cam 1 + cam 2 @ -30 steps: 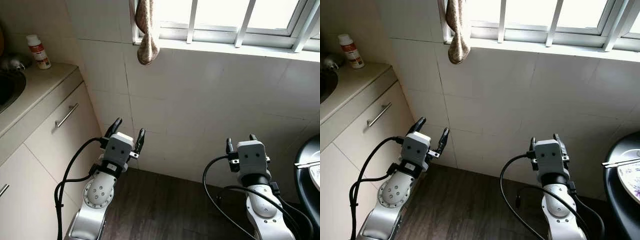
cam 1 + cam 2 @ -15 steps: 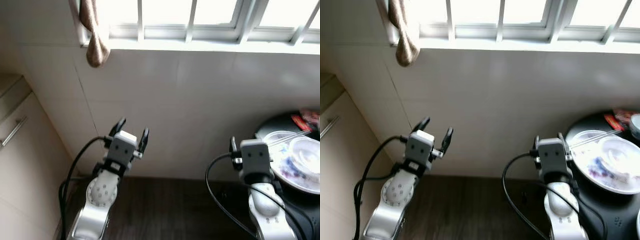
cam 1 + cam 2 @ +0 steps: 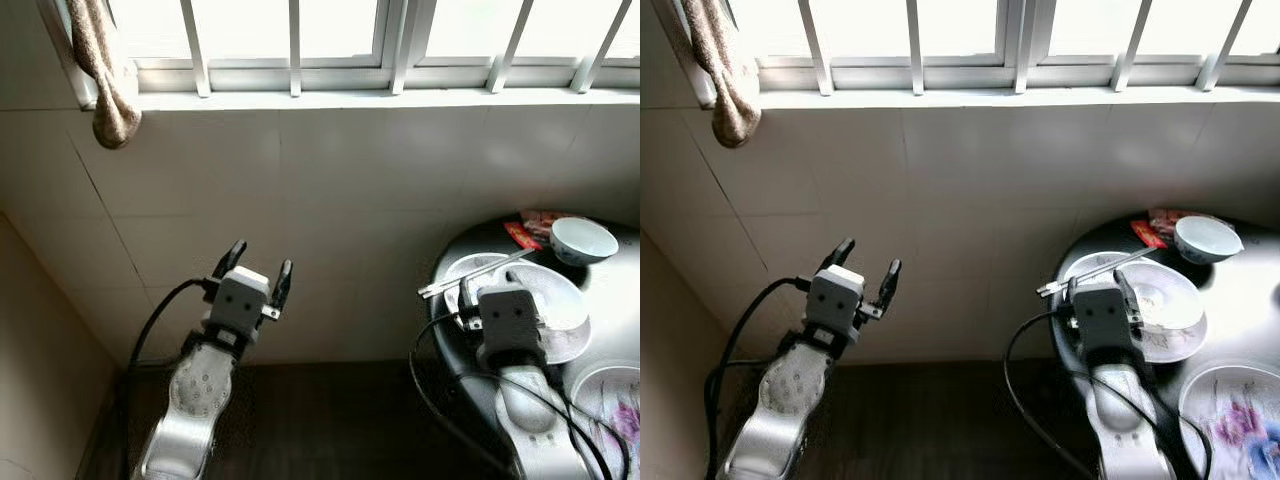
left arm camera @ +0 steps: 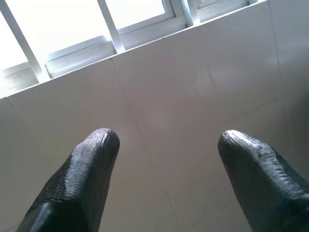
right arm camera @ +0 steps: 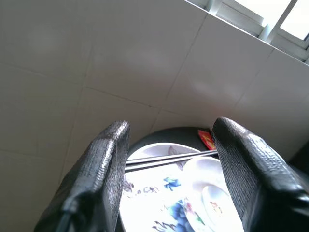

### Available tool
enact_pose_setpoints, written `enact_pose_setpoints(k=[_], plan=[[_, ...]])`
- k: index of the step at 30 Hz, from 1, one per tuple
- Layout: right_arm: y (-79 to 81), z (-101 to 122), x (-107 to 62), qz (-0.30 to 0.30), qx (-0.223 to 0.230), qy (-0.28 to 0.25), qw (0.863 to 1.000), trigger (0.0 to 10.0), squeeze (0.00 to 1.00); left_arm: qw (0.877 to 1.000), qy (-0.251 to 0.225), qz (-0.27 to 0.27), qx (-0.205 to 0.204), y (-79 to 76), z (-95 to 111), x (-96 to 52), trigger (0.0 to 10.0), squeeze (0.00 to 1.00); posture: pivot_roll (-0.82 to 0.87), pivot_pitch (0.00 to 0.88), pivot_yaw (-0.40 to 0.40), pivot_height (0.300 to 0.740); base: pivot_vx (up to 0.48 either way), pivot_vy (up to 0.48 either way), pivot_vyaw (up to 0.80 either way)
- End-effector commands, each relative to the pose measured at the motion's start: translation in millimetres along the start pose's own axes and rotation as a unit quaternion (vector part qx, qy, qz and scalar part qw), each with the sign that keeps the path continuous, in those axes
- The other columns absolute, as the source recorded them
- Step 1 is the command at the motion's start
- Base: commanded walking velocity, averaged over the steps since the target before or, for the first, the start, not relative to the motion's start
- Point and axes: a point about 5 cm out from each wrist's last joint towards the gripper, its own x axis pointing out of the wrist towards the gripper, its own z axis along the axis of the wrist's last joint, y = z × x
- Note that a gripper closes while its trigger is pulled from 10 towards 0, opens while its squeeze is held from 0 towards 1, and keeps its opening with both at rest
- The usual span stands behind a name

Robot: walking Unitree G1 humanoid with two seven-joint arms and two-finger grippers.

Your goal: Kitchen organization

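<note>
White tiled wall under a barred window (image 3: 300, 40) now faces the robot, the camera having swung from the cabinets to a round black bench (image 3: 600, 330). At its near-left edge a flowered white plate (image 3: 1160, 300) carries grey chopsticks (image 3: 1095, 272). Right hand (image 5: 169, 164) hovers there with fingers apart; left hand (image 3: 255, 275) idles, spread.

Two silver arms end in grey box-shaped wrist housings, the left gripper (image 3: 258, 270) and the right gripper (image 5: 170, 169) each with two long black fingers (finely textured up close). A black cable (image 3: 150, 325) loops beside each arm. The left forearm carries a round disc (image 3: 203, 370) ringed with small screws.
</note>
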Motion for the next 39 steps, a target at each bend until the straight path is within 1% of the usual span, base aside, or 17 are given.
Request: enact_pose_setpoints(k=[1, 4, 6, 8, 9, 12, 26, 32, 39], plan=[[-3.4, 7.0, 0.8, -0.006, -0.017, -0.021, 1.000, 10.0, 0.00, 1.000, 0.002, -0.002, -0.007, -0.8, -0.3, 0.8, 10.0, 0.00, 0.05, 0.000, -0.021, 0.740, 0.000, 0.000, 0.00], [-4.3, 7.9, 0.6, -0.013, -0.025, -0.021, 0.999, 10.0, 0.00, 1.000, 0.004, -0.003, -0.005, -1.4, -0.4, 0.8, 10.0, 0.00, 0.05, 0.000, -0.022, 0.740, 0.000, 0.000, 0.00], [-7.6, 3.5, 2.0, -0.027, -0.020, 0.001, 0.999, 10.0, 0.00, 1.000, 0.004, -0.003, -0.005, -1.5, -0.1, 0.8, 10.0, 0.00, 0.05, 0.000, -0.024, 0.740, 0.000, 0.000, -0.80], [-8.7, 1.6, 2.5, -0.032, -0.010, 0.010, 0.999, 10.0, 0.00, 1.000, 0.003, -0.003, -0.005, -1.5, 0.1, 0.9, 10.0, 0.00, 0.05, 0.000, -0.024, 0.740, 0.000, 0.000, -0.80], [-11.2, -0.9, 3.2, -0.042, -0.017, 0.022, 0.999, 10.0, 0.00, 1.000, 0.004, -0.004, -0.005, -1.7, 0.1, 1.0, 10.0, 0.00, 0.04, 0.000, -0.023, 0.740, 0.000, 0.000, -0.80], [-14.7, -3.2, 4.9, -0.053, -0.019, 0.031, 0.998, 10.0, 0.00, 1.000, 0.004, -0.004, -0.006, -1.8, 0.2, 1.3, 10.0, 0.00, 0.04, 0.000, -0.024, 0.740, 0.000, 0.000, -0.80], [-14.3, -4.3, 6.5, -0.058, -0.021, 0.044, 0.997, 10.0, 0.00, 1.000, 0.006, -0.003, -0.007, -1.2, 0.7, 2.0, 10.0, 0.00, 0.04, 0.000, -0.024, 0.740, 0.000, 0.000, -0.80], [-14.2, -7.2, 6.3, -0.062, -0.027, 0.063, 0.996, 10.0, 0.00, 1.000, 0.008, -0.004, -0.006, -0.8, 0.7, 1.7, 10.0, 0.00, 0.04, 0.000, -0.023, 0.740, 0.000, 0.000, -0.79], [-14.5, -7.6, 6.8, -0.062, -0.029, 0.064, 0.996, 10.0, 0.00, 1.000, 0.008, -0.004, -0.006, -1.1, 0.6, 2.0, 10.0, 0.00, 0.05, 0.000, -0.025, 0.740, 0.000, 0.000, -0.78]])
